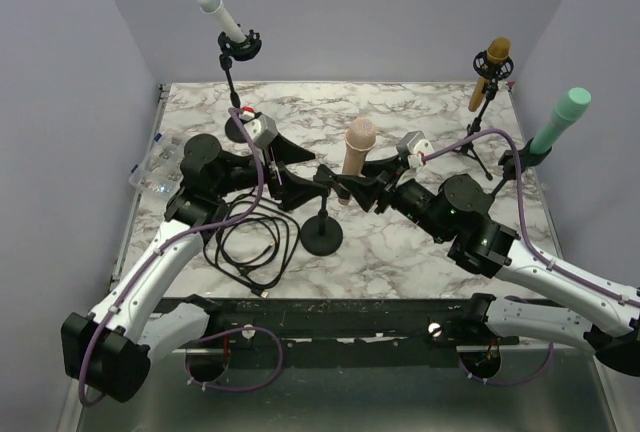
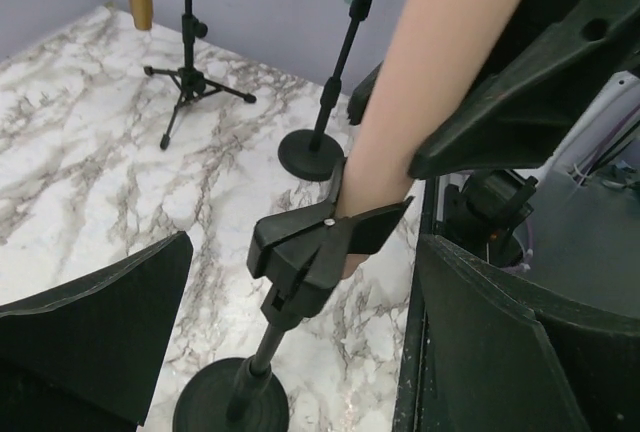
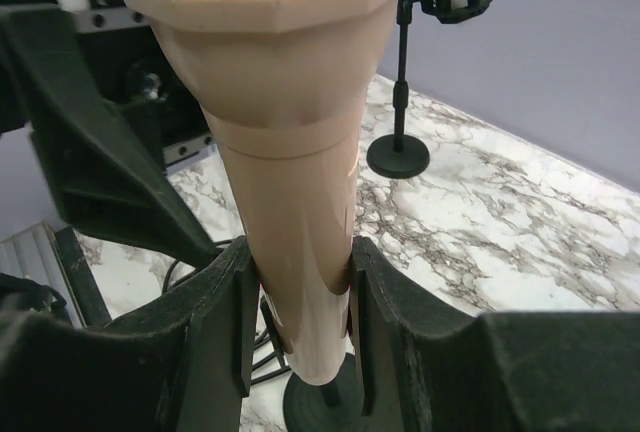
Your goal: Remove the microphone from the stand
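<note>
A peach microphone (image 1: pixel 358 144) stands tilted in the clip of a black round-base stand (image 1: pixel 322 237) at the table's middle. My right gripper (image 1: pixel 355 187) is shut on the microphone's body; in the right wrist view the microphone (image 3: pixel 290 152) is pinched between both pads of the right gripper (image 3: pixel 300 322). In the left wrist view the microphone's (image 2: pixel 430 82) lower end sits in the stand's clip (image 2: pixel 320 242). My left gripper (image 1: pixel 308 178) is open, its fingers (image 2: pixel 90 332) wide on either side of the clip and pole, not touching them.
A white microphone (image 1: pixel 222 14) on a stand is at the back left. A brown one (image 1: pixel 488 72) on a tripod is at the back right, a green one (image 1: pixel 562 120) at the right edge. A coiled black cable (image 1: pixel 250 237) and a clear box (image 1: pixel 155 170) lie at left.
</note>
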